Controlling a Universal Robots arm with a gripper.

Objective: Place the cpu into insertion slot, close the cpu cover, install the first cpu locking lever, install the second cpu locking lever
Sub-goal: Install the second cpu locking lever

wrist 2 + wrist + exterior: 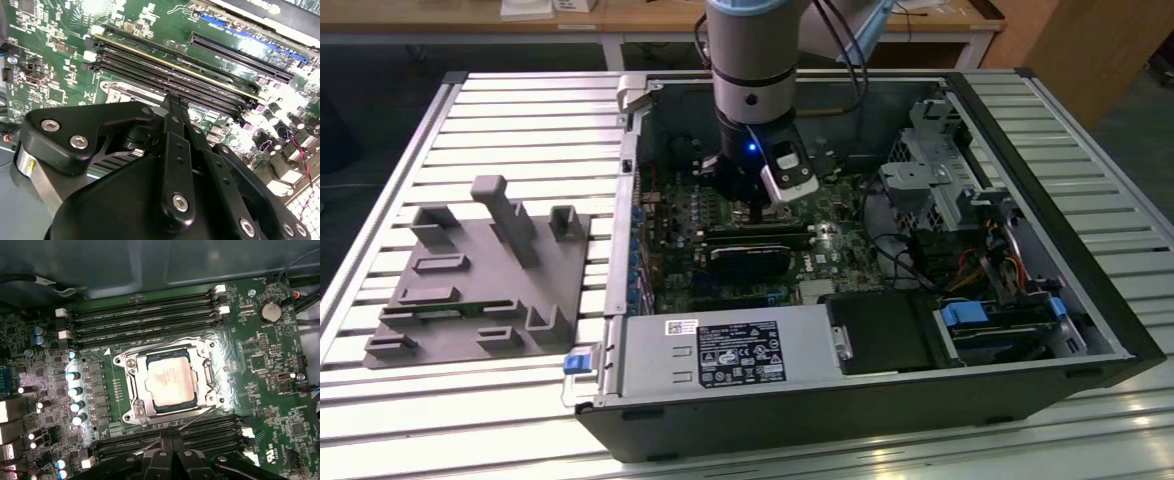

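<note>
In the first wrist view the cpu [170, 381] lies in its socket on the green motherboard [260, 390], its silver-grey top showing. The cpu cover [134, 390], a silvery frame, lies flat around it. One thin wire locking lever [201, 417] runs slanted along the socket side nearest the gripper. Another wire [155, 346] runs along the far side. The gripper [170, 439] hangs just beside the socket over the memory slots, fingers pressed together with nothing seen between them. In the second wrist view the gripper [172, 99] also shows as shut. In the exterior view the gripper [754, 215] is low inside the case.
The open computer case [1067, 300] lies on a slatted table. The case also holds a black card [750, 250], a power supply [720, 355] and a drive cage [947, 180]. A grey fixture plate [467, 285] sits at the exterior view's left. Memory slots [140, 320] flank the socket.
</note>
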